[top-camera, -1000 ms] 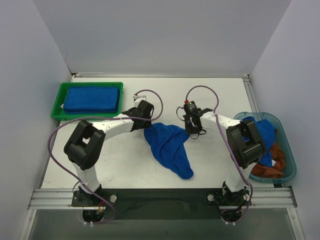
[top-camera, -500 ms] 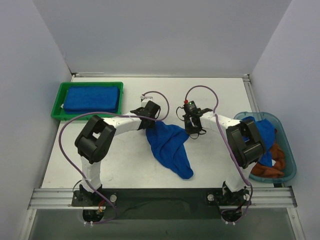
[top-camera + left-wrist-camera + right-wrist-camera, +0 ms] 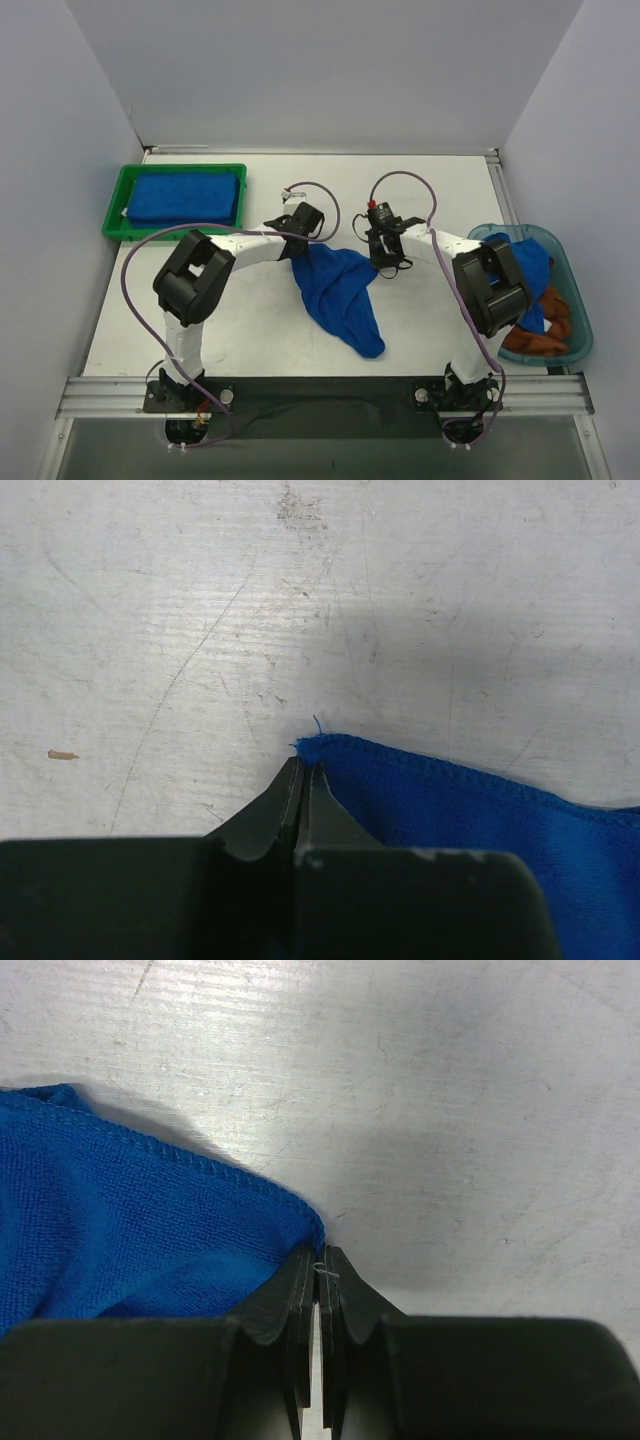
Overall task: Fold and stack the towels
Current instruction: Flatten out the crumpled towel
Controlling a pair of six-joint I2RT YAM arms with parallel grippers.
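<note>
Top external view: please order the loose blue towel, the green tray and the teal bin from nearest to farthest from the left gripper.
1. loose blue towel, held by the left gripper, centre.
2. green tray, back left.
3. teal bin, right edge.

The rust-brown towel (image 3: 545, 338) is mostly hidden — behind the right arm (image 3: 490, 285) and a blue towel (image 3: 535, 262) in the bin (image 3: 568, 275).

A folded towel (image 3: 185, 197), royal blue, lies flat inside the tray (image 3: 112, 215) and nearly fills it. A rumpled towel (image 3: 340, 290), also blue, lies to the right of the tray and nearer, tapering to a point at its near end. The left gripper (image 3: 303, 770) and right gripper (image 3: 318, 1260) each pinch one of its far corners. Well right of the tray, a draped towel (image 3: 530, 265), blue, partly covers a bunched brown towel (image 3: 545, 335).
</note>
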